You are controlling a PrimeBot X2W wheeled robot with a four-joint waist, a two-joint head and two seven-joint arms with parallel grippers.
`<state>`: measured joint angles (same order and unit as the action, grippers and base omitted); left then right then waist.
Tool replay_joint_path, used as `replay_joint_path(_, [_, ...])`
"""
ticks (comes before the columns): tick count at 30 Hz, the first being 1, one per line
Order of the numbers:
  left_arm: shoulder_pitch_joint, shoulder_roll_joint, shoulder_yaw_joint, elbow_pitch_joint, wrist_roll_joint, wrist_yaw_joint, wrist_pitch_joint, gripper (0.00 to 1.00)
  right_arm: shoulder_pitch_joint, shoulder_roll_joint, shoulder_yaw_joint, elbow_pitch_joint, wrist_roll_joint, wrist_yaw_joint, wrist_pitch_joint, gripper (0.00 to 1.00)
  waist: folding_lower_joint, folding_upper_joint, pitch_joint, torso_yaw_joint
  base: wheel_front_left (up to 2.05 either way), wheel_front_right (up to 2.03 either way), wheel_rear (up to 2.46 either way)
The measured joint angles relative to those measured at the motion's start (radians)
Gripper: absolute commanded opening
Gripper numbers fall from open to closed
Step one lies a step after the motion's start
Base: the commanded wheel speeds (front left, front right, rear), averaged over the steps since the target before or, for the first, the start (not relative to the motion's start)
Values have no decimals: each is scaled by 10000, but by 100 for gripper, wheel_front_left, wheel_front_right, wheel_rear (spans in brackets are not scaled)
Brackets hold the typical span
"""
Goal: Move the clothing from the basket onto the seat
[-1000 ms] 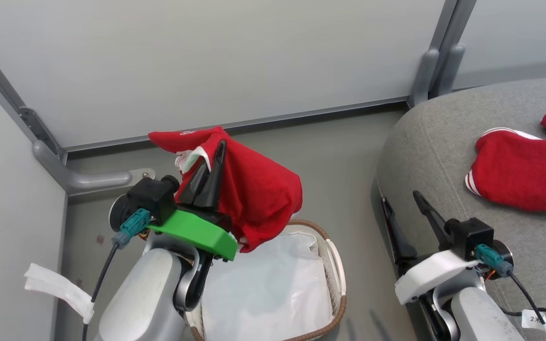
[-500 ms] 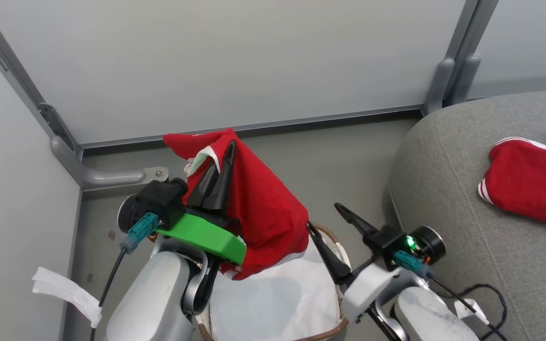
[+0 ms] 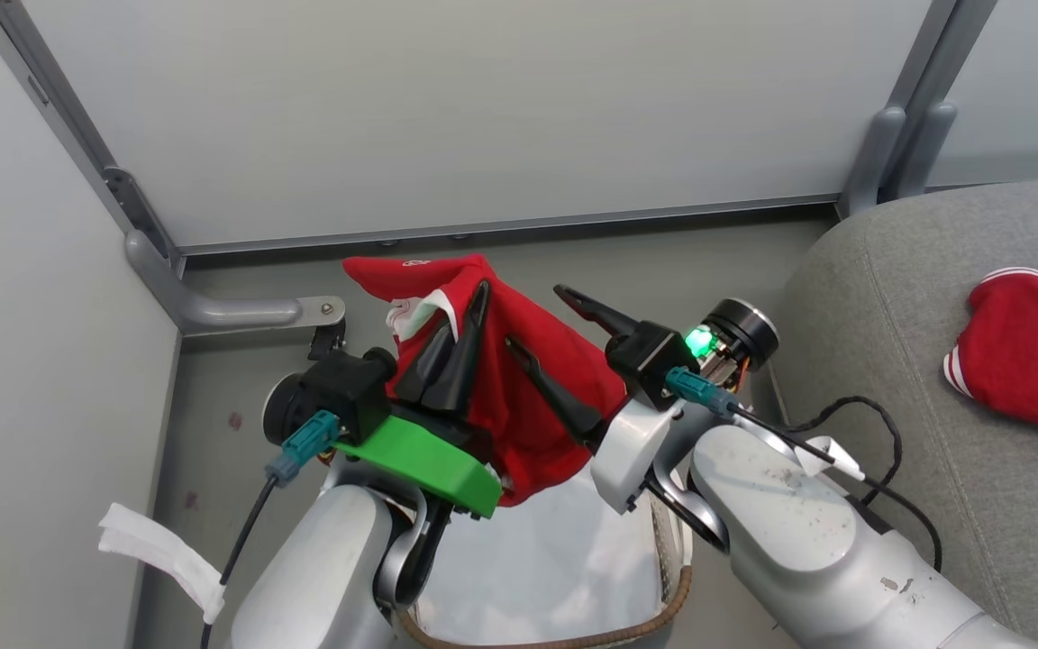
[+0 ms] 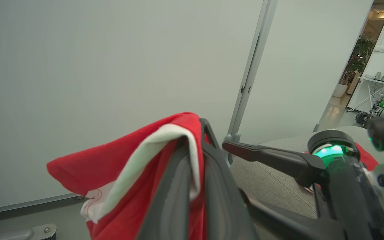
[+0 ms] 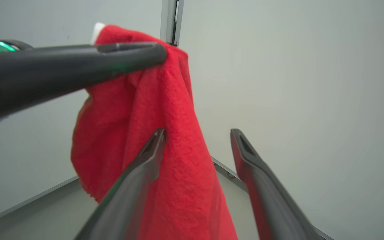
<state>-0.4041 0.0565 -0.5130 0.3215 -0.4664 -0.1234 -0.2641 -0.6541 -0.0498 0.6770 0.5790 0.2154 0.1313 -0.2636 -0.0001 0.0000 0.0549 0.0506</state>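
Observation:
My left gripper (image 3: 468, 306) is shut on a red garment with white trim (image 3: 541, 401) and holds it in the air above the basket (image 3: 674, 590). In the left wrist view the cloth (image 4: 125, 163) drapes over the closed fingers (image 4: 192, 156). My right gripper (image 3: 537, 317) stands open right against the hanging cloth, one finger on each side of its right fold. In the right wrist view the red cloth (image 5: 168, 156) hangs partly between the spread fingertips (image 5: 158, 136). A second red garment (image 3: 1028, 356) lies on the grey couch seat (image 3: 879, 306).
A plain white sheet (image 3: 546, 568) lies in the basket. Grey partition walls (image 3: 483, 108) with metal posts close off the back and left. A floor bracket (image 3: 240, 314) sits at the left corner. A black cable (image 3: 852, 424) trails from the right wrist over the couch edge.
My right arm has swung left from beside the couch to the hanging garment, its fingers still open. The left gripper keeps its hold. The head camera has shifted a little.

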Motion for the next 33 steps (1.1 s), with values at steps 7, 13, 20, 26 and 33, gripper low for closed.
replay_joint_path(7, [-25, -29, -330, -25, -115, -10, 0, 0, -336, 6, 1197, 1699, 654, 0, 2, 100, 0, 0, 85, 224, 0, 0, 0])
replay_joint_path(13, [-183, -44, -522, -96, -234, -12, 0, 0, -333, 4, 1708, 2355, 1170, 0, 2, 100, 0, 0, 189, 351, 0, 0, 0])
replay_joint_path(20, [-268, -46, -600, -115, -290, -12, 0, 0, -120, 0, 2048, 2531, 1668, 0, 2, 0, 0, 0, 291, 424, 0, 0, 0])
replay_joint_path(26, [-284, -48, -531, -86, -330, -2, 0, 0, -89, 10, 2155, 2548, 1935, 0, 2, 0, 0, 0, 355, 384, 0, 0, 0])
replay_joint_path(33, [-284, -50, -449, -44, -330, 2, 0, 0, 74, 6, 1860, 2378, 2163, 0, 2, 0, 0, 0, 411, 274, 0, 0, 0])
